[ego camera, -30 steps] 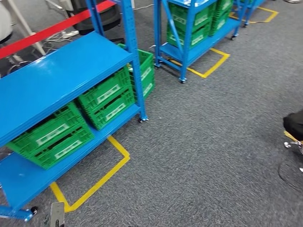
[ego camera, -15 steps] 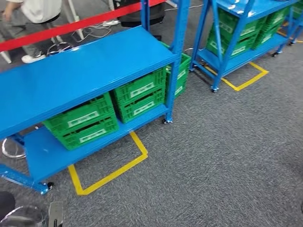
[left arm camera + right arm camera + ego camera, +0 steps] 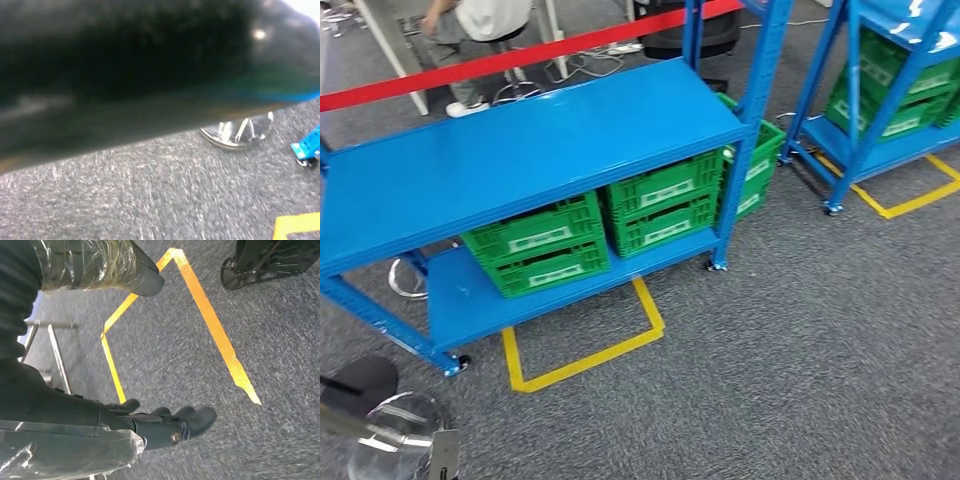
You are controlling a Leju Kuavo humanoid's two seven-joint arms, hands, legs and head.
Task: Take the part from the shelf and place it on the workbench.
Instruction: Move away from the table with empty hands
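- the blue shelf (image 3: 531, 150) stands ahead, green crates (image 3: 539, 245) under its top board; no part is visible on it.
- right hand (image 3: 166, 422) hangs over the carpet, fingers apart, holding nothing.
- left hand: cannot tell.

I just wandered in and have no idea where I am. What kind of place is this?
Most likely a warehouse or factory test area. Blue metal shelf racks on wheels hold green plastic crates, yellow tape marks parking spots on the grey carpet, and a red barrier ropes off the zone.
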